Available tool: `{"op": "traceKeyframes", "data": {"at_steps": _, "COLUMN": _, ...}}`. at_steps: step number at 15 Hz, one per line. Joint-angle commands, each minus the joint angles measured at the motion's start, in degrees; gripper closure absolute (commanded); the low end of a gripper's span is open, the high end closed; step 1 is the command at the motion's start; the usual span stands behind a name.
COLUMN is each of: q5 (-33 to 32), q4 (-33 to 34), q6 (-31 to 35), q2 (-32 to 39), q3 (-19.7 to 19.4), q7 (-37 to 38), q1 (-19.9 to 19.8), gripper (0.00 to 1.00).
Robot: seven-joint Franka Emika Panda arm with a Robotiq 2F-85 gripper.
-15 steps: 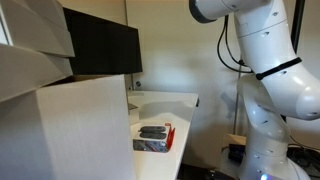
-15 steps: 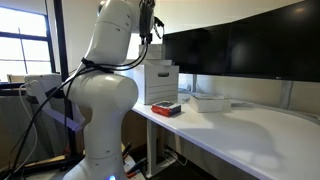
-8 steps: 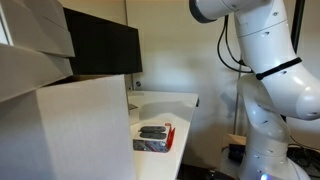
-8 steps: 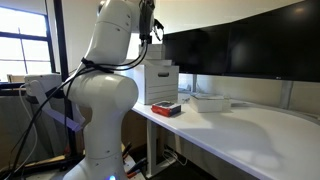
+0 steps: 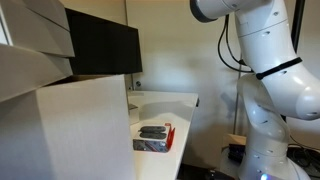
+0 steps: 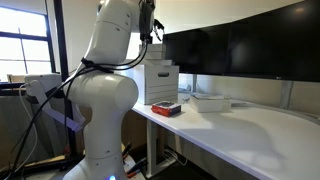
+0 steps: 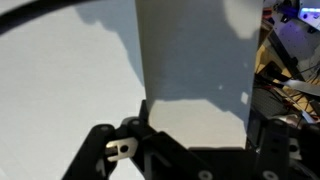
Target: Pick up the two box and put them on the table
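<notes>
In the wrist view a plain white box (image 7: 190, 50) sits between my gripper's (image 7: 196, 135) two dark fingers, which press on its sides. Another white box (image 7: 60, 90) lies below it. In an exterior view my gripper (image 6: 150, 25) is high up, above the white box stack at the table's far end; the held box cannot be made out there. A third flat white box (image 6: 210, 102) lies on the table past the red-edged box. In the exterior view from behind the carton, the gripper is out of frame above the stack.
A red-edged box with dark items (image 6: 167, 108) (image 5: 153, 137) pictured on it lies near the table's end. A tall white stack (image 6: 160, 80) stands behind it. Dark monitors (image 6: 240, 50) line the back. A huge pale carton (image 5: 60, 120) fills the foreground.
</notes>
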Motion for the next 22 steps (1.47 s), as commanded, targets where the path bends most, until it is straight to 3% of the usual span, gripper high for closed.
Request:
{"op": "traceKeyframes", "data": {"at_steps": 1, "q5": -1.3, "q4": -4.7, "q6": 1.8, "q2": -2.9, "q3": -1.4, "q7": 1.4, "q1": -1.2, "gripper": 0.4}}
{"op": "traceKeyframes", "data": {"at_steps": 22, "q5": 5.1, "q4": -16.6, "q6": 7.6, "q2": -12.1, "q3": -11.7, "q7": 5.9, "q1": -12.3, "gripper": 0.4}}
